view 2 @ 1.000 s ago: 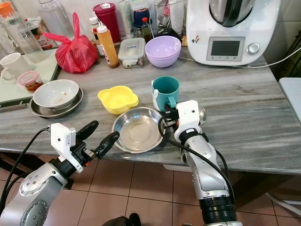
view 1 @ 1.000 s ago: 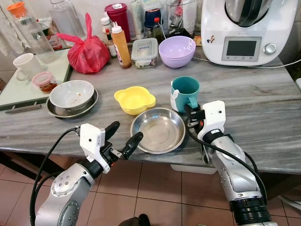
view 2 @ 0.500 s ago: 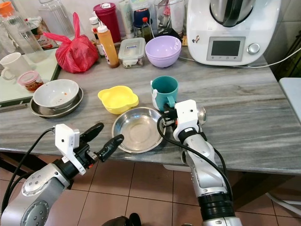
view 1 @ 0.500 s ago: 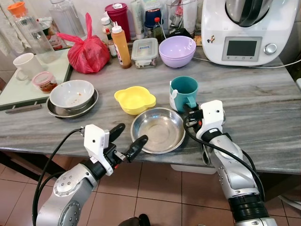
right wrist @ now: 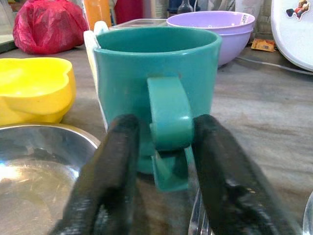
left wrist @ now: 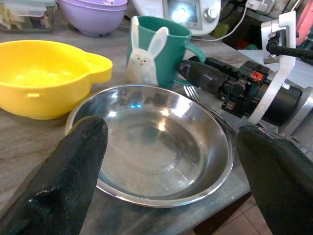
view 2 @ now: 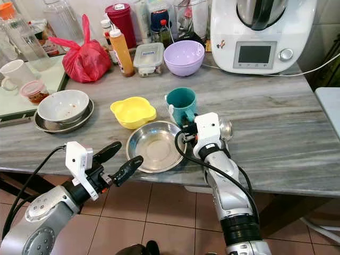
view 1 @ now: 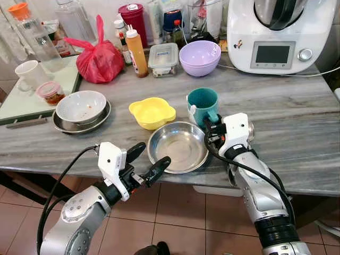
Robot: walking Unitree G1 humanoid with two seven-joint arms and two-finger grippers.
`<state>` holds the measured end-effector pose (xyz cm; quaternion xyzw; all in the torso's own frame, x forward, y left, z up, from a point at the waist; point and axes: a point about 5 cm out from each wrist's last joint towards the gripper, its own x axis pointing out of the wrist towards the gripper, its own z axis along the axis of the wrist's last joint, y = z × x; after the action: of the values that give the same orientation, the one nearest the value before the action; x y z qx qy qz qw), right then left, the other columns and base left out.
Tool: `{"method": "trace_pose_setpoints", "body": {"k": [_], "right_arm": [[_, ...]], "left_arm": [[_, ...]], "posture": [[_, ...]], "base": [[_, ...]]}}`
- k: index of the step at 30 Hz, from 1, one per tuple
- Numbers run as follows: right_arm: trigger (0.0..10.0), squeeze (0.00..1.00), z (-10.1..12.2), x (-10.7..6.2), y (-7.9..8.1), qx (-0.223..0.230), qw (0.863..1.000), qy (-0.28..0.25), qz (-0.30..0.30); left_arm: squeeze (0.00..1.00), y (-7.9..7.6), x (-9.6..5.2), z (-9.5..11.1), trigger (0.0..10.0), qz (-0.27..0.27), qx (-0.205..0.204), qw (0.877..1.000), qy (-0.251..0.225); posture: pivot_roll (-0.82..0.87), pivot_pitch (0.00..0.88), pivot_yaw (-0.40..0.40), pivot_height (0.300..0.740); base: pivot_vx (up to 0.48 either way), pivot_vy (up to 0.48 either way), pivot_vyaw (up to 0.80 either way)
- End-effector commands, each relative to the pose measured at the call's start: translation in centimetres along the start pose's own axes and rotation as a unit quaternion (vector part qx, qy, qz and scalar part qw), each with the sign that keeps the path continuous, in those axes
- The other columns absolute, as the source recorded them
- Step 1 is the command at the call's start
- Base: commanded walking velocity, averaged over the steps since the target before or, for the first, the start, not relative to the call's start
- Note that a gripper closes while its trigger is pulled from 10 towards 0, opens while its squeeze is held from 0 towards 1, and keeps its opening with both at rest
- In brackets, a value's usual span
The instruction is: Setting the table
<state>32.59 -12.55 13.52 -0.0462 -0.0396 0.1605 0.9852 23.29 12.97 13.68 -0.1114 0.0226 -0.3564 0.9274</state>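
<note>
On the grey stone counter (view 1: pixel 297 117), a dirty white bowl (view 1: pixel 81 105) sits in a metal dish at the far left. The left gripper (view 1: pixel 146 162) hovers off the near edge with its fingers spread wide, pointing at the empty steel bowl (view 1: pixel 178 147). Just beyond that bowl lies a yellow bowl (view 1: pixel 152 112), and to its right stands the teal mug (view 1: pixel 202 104), upright, close to the steel bowl's far right rim. The right gripper (right wrist: pixel 159 161) reaches from the near right, its two fingers closed on either side of the mug's handle (right wrist: pixel 168 115).
</note>
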Motion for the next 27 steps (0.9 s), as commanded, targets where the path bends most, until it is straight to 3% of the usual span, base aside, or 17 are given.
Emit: {"method": "trace_pose_setpoints", "body": {"k": [1, 10, 21, 27], "right_arm": [[10.0, 1.0, 0.0, 0.2, 0.4, -0.001, 1.0, -0.003, 0.007], [10.0, 1.0, 0.6, 0.3, 0.2, -0.005, 1.0, -0.016, 0.002], [10.0, 1.0, 4.3, -0.5, 0.5, -0.002, 0.997, -0.077, 0.0], [10.0, 1.0, 5.2, -1.2, 0.9, -0.012, 0.996, -0.09, 0.004]], "left_arm": [[0.0, 0.0, -0.4, 0.2, 10.0, -0.007, 0.006, 1.0, 0.005], [0.0, 0.1, -0.5, 0.3, 10.0, -0.008, 0.007, 1.0, 0.007], [0.0, 0.2, -0.5, 0.3, 10.0, -0.013, 0.007, 1.0, 0.01], [0.0, 0.3, -0.4, 0.4, 10.0, -0.014, 0.008, 1.0, 0.009]], "posture": [[-0.08, 0.12, 0.169, 0.74], [-0.08, 0.116, 0.169, 0.74], [-0.09, 0.105, 0.169, 0.74], [-0.1, 0.101, 0.172, 0.74]], "base": [[0.0, 0.0, 0.0], [0.0, 0.0, 0.0], [0.0, 0.0, 0.0], [0.0, 0.0, 0.0]]}}
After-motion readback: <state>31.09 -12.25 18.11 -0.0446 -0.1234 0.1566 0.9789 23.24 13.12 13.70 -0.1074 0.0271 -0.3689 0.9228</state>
